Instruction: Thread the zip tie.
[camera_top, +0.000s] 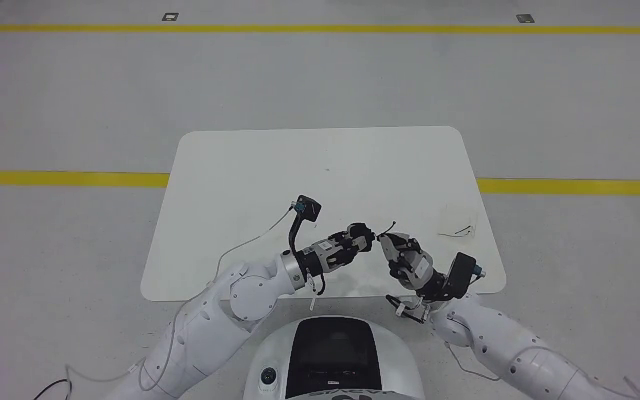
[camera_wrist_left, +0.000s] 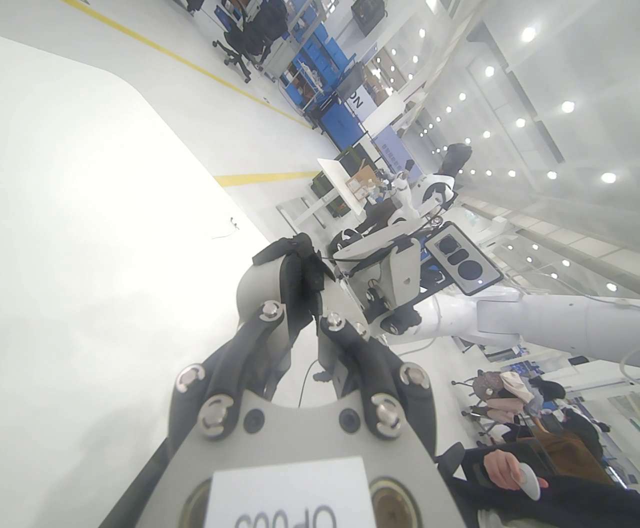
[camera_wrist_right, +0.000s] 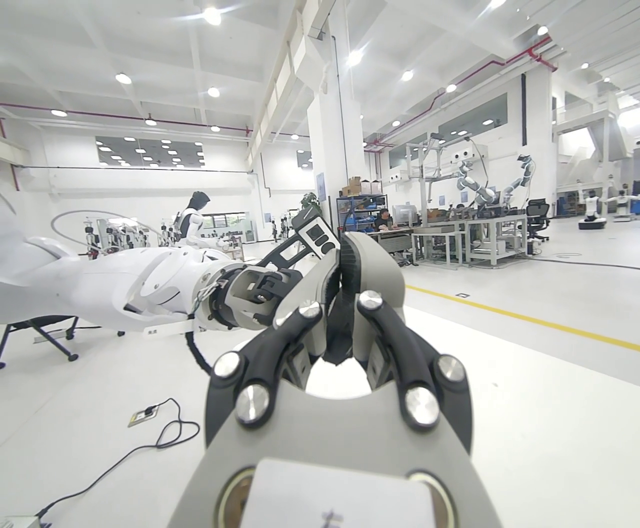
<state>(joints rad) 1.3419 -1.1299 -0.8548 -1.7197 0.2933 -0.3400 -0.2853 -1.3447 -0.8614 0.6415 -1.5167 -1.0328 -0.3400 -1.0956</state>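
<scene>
Zip tie (camera_top: 385, 228) pinched in left end effector (camera_top: 366, 237).

You are working with two grippers, the left gripper (camera_top: 369, 236) and the right gripper (camera_top: 390, 242), and one table (camera_top: 250, 180) is sitting under them. Two zip ties are showing: one tie (camera_top: 384, 227) is being held up between the grippers, and one spare tie (camera_top: 460, 232) is lying on the table. On the floor beyond, two yellow lines (camera_top: 300, 28) are running across, and two small plates (camera_top: 170, 17) are lying near the far one.
</scene>
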